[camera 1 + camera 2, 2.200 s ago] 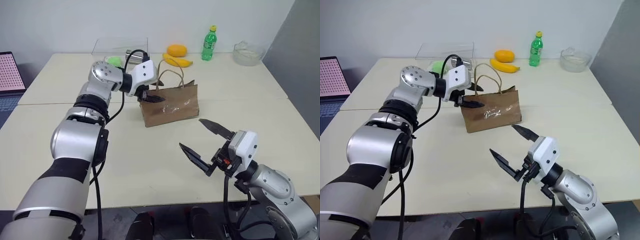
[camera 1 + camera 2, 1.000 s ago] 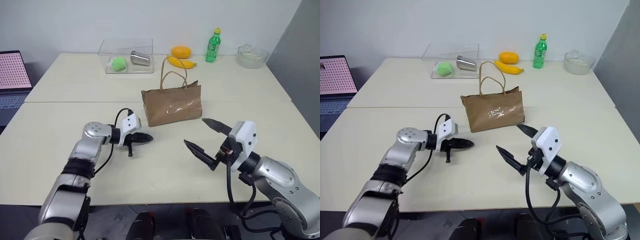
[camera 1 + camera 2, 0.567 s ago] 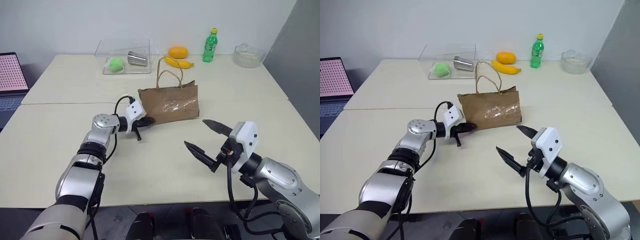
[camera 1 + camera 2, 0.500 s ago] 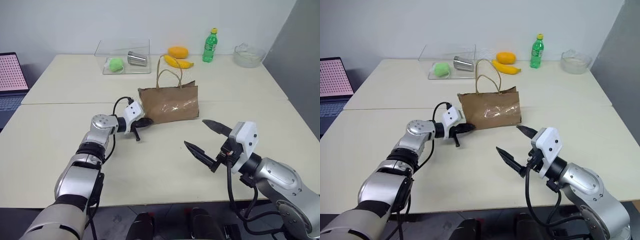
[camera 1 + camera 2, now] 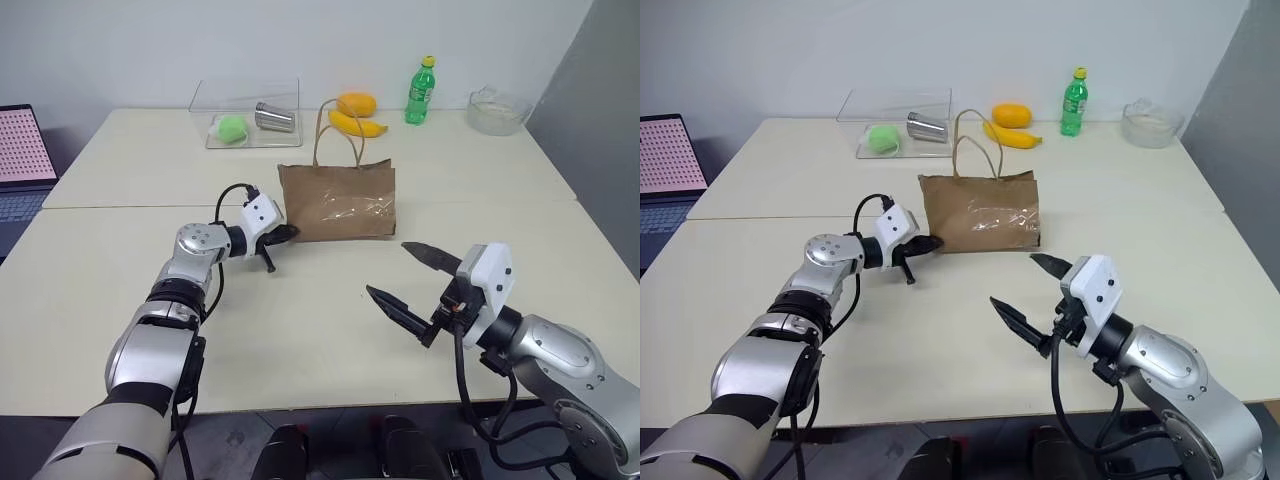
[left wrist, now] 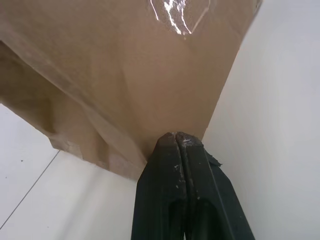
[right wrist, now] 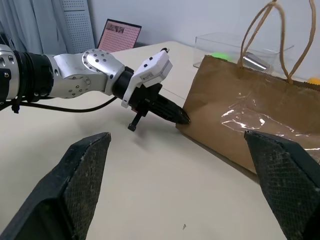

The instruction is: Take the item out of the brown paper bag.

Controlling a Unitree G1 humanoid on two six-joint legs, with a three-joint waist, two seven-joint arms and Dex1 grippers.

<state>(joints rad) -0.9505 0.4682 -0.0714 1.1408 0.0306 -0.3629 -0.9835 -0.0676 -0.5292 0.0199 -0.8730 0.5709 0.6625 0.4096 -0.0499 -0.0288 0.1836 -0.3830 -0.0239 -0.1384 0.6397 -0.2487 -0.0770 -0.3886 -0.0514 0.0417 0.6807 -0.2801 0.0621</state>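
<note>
The left claw [image 5: 284, 234], pressed together, touched the brown paper bag [image 5: 337, 203] mid-tabletop [image 5: 300, 330]; the right claw [image 5: 412, 283] hung spread, empty, near the front edge.

Both eye views look forward and down from the head over the table [image 5: 120, 290], bag [image 5: 337, 203] at frame centre. The left wrist view presses close against the bag; the right wrist view sees it from farther back.

The brown paper bag [image 5: 337, 201] hid its contents. A laptop [image 5: 20, 165] at nine o'clock was cut off by the edge.
</note>
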